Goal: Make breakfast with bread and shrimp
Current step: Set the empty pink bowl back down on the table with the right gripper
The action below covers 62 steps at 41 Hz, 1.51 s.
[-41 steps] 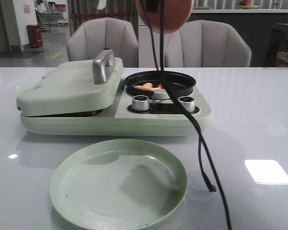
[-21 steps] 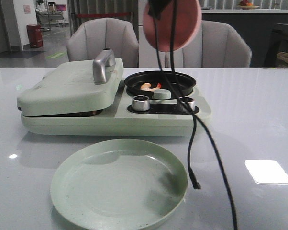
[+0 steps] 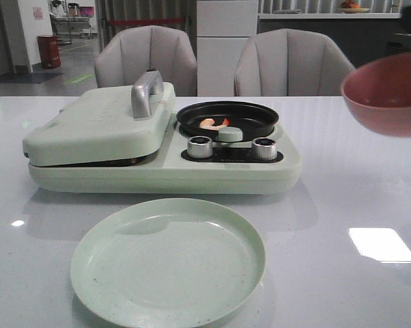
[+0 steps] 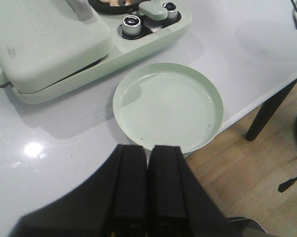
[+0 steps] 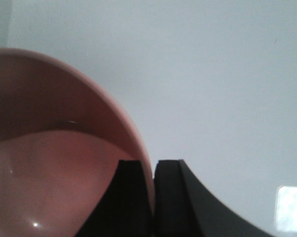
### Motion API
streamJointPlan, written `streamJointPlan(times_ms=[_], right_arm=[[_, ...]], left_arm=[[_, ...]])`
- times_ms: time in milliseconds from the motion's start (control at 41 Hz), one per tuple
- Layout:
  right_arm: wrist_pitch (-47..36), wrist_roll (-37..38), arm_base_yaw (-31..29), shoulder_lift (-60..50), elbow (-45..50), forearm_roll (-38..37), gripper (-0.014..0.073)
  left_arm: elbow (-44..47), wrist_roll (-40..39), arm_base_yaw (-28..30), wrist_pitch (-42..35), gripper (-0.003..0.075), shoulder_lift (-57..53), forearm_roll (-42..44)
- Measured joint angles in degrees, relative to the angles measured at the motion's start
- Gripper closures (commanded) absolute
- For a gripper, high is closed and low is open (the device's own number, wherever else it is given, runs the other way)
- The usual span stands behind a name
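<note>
Near the bench's (image 3: pixel 369 198) front edge sits a green plate (image 3: pixel 168 260), with bare surface to its right. Behind it stands the cooker (image 3: pixel 158 147), lid (image 3: pixel 100 126) down; the shrimp (image 3: pixel 214 124) lies crosswise in its black pan (image 3: pixel 227 117). Right fingers (image 5: pixel 152 197) pinch a pink bowl's (image 3: pixel 386 92) rim, held high at right. Left fingers (image 4: pixel 148 187) are pressed together, holding nothing.

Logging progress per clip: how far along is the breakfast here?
Done: the curled pink shrimp lies in the black round pan. In hand: the right gripper pinches the pink bowl by its rim, off to the right. Left: no bread is visible; the pale green round plate is bare; the left gripper is shut, idle.
</note>
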Motion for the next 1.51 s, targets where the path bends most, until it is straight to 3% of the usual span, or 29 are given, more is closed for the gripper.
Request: streamJointPlan(times_ms=[122,244,414,585,707,877,975,1243,1511], right_arm=[[-2.64,-9.79,-7.96,-0.38,8.40,11.59,0.0547],[-9.10,-15.03,-12.09,-0.38,15.44,20.10,0.0547],[-19.73,-16.64,-12.53,-0.38,22.57,23.19,0.0547],[-24.31,-16.64,-11.14,0.77,24.41,23.97,0.0545],[-24.99,-16.64,-10.76,2.79,24.50,24.58,0.0494],[-25.51,-16.64,-10.76,3.48,24.29,25.16,0.0263],[-24.05,-16.64,-10.76,3.54,23.26,25.16,0.0181],[-17.63,-16.64,-8.90,-4.73,19.56,25.05,0.0182],[-12.79,-16.64,3.43,-20.87,19.52,23.33,0.0182]], left_arm=[[0.00,0.00,0.00,-0.33,0.0619,0.00,0.00],[0.00,0.00,0.00,-0.58,0.0619,0.00,0.00],[0.00,0.00,0.00,-0.58,0.0619,0.00,0.00],[0.00,0.00,0.00,-0.58,0.0619,0.00,0.00],[0.00,0.00,0.00,-0.58,0.0619,0.00,0.00],[0.04,0.00,0.00,-0.67,0.0619,0.00,0.00],[0.04,0.00,0.00,-0.67,0.0619,0.00,0.00],[0.04,0.00,0.00,-0.67,0.0619,0.00,0.09],[0.04,0.00,0.00,-0.67,0.0619,0.00,0.09]])
